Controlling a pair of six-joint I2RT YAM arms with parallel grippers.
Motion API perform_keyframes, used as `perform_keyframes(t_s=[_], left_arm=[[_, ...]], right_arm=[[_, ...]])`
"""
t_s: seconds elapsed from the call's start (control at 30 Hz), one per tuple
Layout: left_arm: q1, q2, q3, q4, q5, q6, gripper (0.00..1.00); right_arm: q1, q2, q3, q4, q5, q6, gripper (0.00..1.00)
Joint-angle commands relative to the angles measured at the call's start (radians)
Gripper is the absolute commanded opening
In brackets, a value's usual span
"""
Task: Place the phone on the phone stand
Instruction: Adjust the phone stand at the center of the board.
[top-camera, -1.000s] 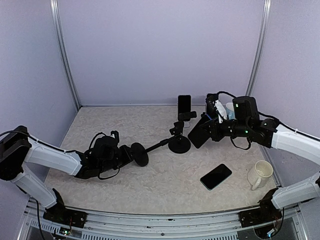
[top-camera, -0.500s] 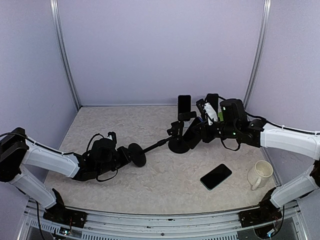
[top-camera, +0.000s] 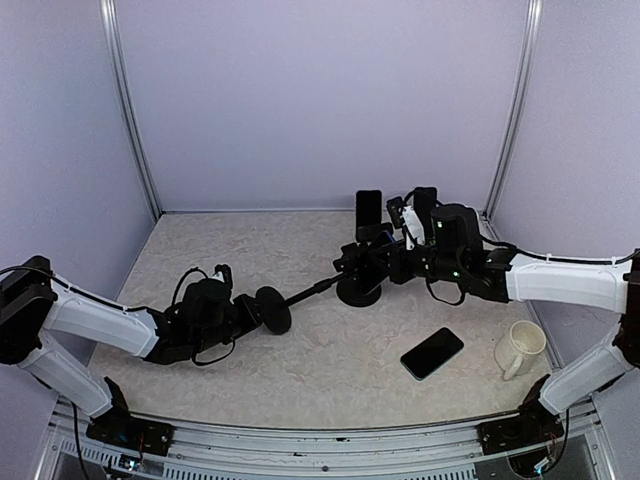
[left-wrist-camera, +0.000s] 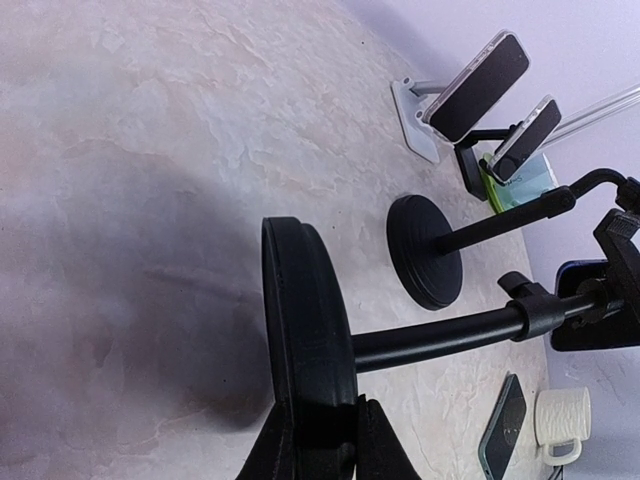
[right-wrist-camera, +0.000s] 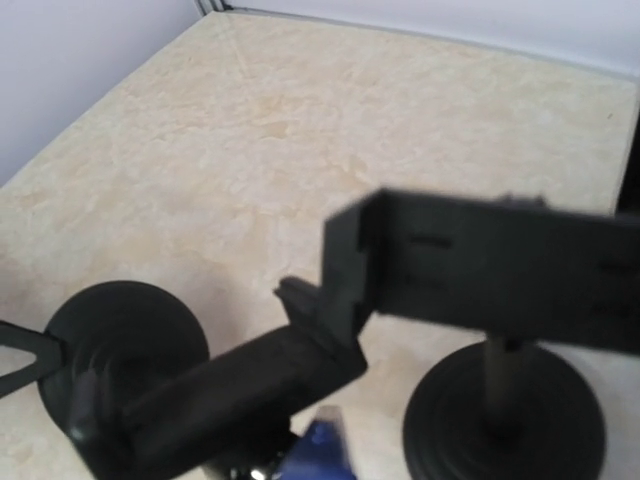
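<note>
At the phone stand (left-wrist-camera: 430, 340), the phone (left-wrist-camera: 578, 330)

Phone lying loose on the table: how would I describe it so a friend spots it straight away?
Find the white mug near the right edge of the pale table. Just left of it lies a dark phone. Unlike the phones propped on stands at the back, it lies flat, touching nothing.
</note>
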Motion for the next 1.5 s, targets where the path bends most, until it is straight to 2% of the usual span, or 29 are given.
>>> perform_keyframes(t_s=[0.0, 0.23, 0.53, 0.93, 1.47], left_arm=[[-0.005, 0.042, -0.047, -0.147, -0.029, 0.018, 0.0], [-0.005, 0.029, -0.06, -0.165, -0.037, 0.008, 0.01], [-0.005, 0.006, -0.067, -0.193, -0.049, 0.005, 0.11], [-0.005, -0.007, -0.067, -0.217, -0.059, 0.004, 0.3], [-0.006, -0.001, -0.08, -0.227, -0.055, 0.001, 0.41]], right_arm=[[0.025, 0.003, -0.036, 0.169, -0.032, 0.057, 0.0], [0.063, 0.015, 0.02, 0.16, -0.033, 0.025, 0.0], [0.084, 0.034, 0.073, 0.132, -0.034, 0.019, 0.0], [0.108, 0.055, 0.15, 0.089, -0.061, 0.018, 0.0], [0.157, 0.092, 0.206, 0.066, -0.069, 0.007, 0.0]])
